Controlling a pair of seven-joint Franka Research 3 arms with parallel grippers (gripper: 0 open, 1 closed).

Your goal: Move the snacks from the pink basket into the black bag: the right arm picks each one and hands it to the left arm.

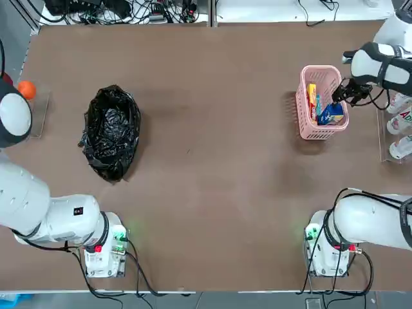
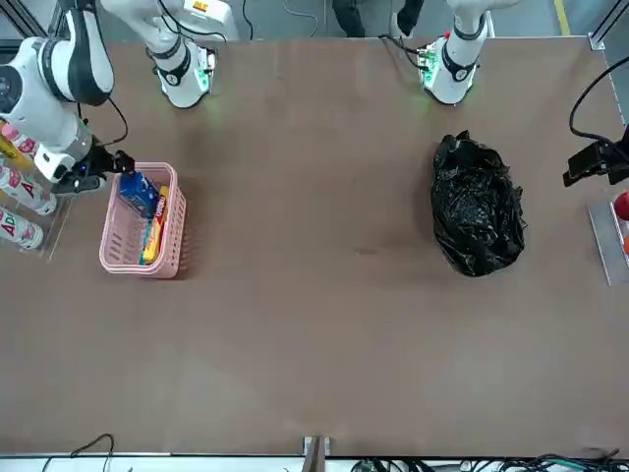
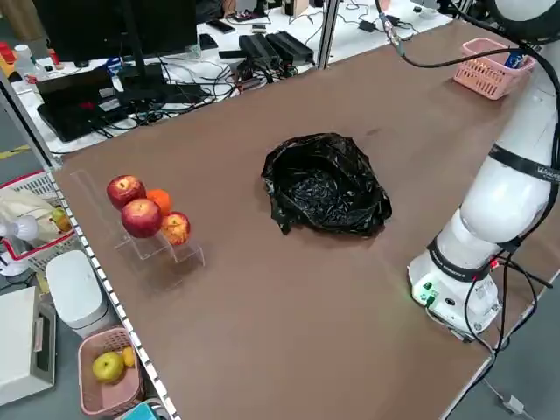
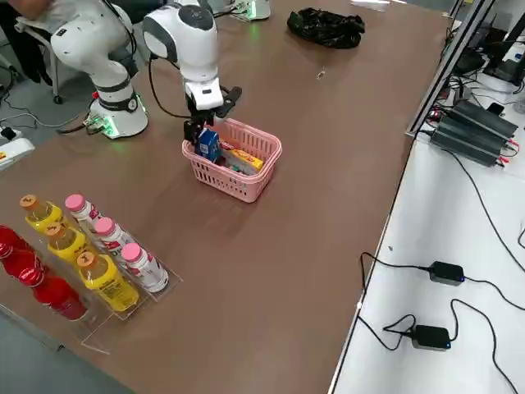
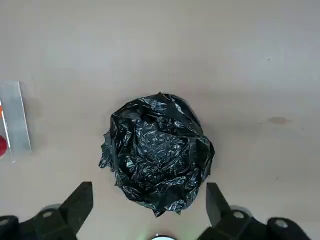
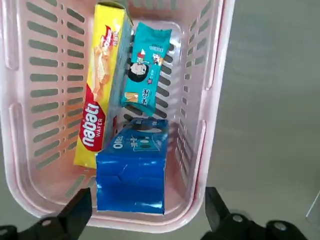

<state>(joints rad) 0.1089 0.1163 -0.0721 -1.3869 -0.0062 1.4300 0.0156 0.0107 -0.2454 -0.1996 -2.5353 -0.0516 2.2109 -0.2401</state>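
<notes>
The pink basket (image 1: 304, 122) stands at the table's right, holding three snacks: a blue packet (image 6: 132, 172), a yellow packet (image 6: 100, 90) and a teal packet (image 6: 145, 67). My right gripper (image 6: 147, 200) hovers open just above the basket's right end, over the blue packet (image 1: 331, 113), and holds nothing. The black bag (image 1: 111, 132) lies crumpled on the table's left side. High above the bag's left edge my left gripper (image 5: 150, 197) looks straight down on it, open and empty; the front view shows it (image 2: 590, 162) at the table's edge.
Bottles (image 1: 399, 122) lie in a clear rack right of the basket, close to my right arm. Apples and an orange (image 3: 144, 214) sit on a clear stand at the table's left edge. Cables (image 1: 129, 9) run along the far edge.
</notes>
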